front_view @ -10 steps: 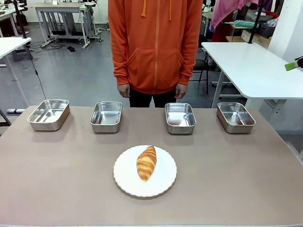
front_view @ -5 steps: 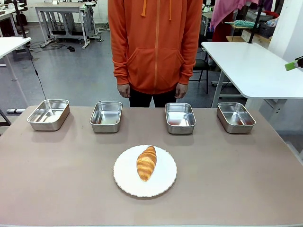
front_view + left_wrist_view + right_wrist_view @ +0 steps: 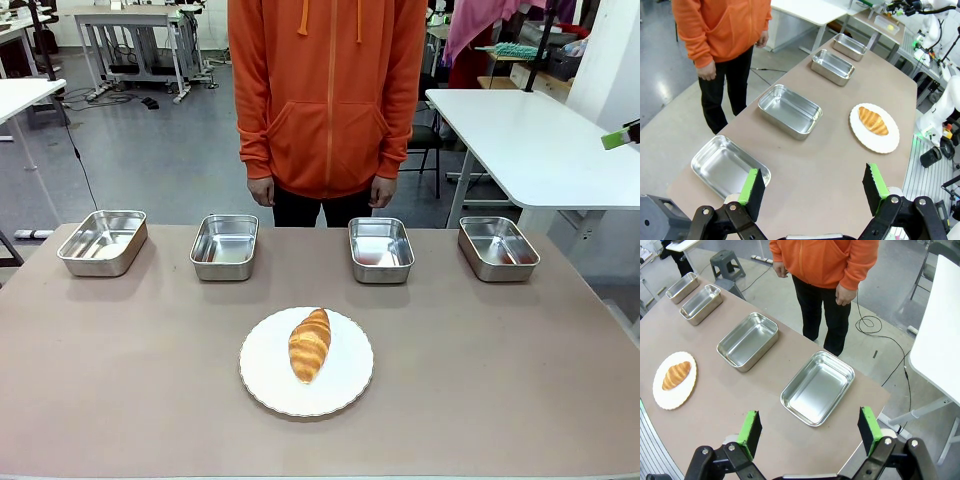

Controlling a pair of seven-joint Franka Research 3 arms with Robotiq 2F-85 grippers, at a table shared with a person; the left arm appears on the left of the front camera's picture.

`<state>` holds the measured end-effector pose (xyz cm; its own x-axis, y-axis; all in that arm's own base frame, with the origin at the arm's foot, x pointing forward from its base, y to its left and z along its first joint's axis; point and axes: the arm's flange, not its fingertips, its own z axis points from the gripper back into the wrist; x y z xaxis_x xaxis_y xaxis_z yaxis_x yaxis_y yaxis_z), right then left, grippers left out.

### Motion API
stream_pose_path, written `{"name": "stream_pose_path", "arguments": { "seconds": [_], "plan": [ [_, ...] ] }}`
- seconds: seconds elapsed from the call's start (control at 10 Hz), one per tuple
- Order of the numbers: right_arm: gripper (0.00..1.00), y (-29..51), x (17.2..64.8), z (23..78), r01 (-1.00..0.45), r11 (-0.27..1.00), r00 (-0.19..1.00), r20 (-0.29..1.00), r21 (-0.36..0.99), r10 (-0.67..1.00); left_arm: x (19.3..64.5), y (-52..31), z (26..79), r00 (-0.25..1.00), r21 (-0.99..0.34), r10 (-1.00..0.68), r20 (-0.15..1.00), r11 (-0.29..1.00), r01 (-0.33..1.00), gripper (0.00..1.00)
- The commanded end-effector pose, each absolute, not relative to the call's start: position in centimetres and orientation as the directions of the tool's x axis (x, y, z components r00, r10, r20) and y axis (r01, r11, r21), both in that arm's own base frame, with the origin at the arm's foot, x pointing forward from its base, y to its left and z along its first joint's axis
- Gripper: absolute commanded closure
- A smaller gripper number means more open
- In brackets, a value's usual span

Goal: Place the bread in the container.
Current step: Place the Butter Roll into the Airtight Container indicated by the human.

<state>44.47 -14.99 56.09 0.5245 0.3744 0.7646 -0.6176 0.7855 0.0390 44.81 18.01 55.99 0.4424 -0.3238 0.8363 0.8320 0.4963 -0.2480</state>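
The brown table [image 3: 120, 400] stands in a workshop room, with a person [image 3: 328, 100] in an orange hoodie at its far side. The croissant [image 3: 310, 344], golden-brown with a ridged crust and paler sides, lies on a round white plate [image 3: 265, 390], apart from the row of four steel trays [image 3: 224, 247] behind it. The left gripper [image 3: 812, 175] and the right gripper [image 3: 809, 415] are spread wide and hold nothing.

The left arm's black two-finger gripper [image 3: 812, 192] carried bright green pads [image 3: 748, 186] on its wedge-shaped fingertips, with silver pivot bolts in the linkage behind them. The right arm's matching black gripper [image 3: 809, 432] looked the same. Beyond them, the person [image 3: 328, 95] wore an orange zip-up hoodie with drawstrings and pouch pockets, over black trousers.
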Motion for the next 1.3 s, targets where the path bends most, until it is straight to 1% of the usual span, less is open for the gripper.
{"name": "stream_pose_path", "arguments": {
  "seconds": [0.0,1.2],
  "plan": [
    [0.0,-14.89,44.57,55.94,-0.622,0.782,0.512,0.779,0.045,0.362,44.64,18.06,56.07,0.43,-0.24,-0.328,0.841,0.486,0.84,0.0],
    [0.0,-14.89,44.57,55.94,-0.622,0.782,0.512,0.779,0.045,0.362,44.64,18.06,56.07,0.43,-0.24,-0.328,0.841,0.486,0.84,0.0]
  ]
}}
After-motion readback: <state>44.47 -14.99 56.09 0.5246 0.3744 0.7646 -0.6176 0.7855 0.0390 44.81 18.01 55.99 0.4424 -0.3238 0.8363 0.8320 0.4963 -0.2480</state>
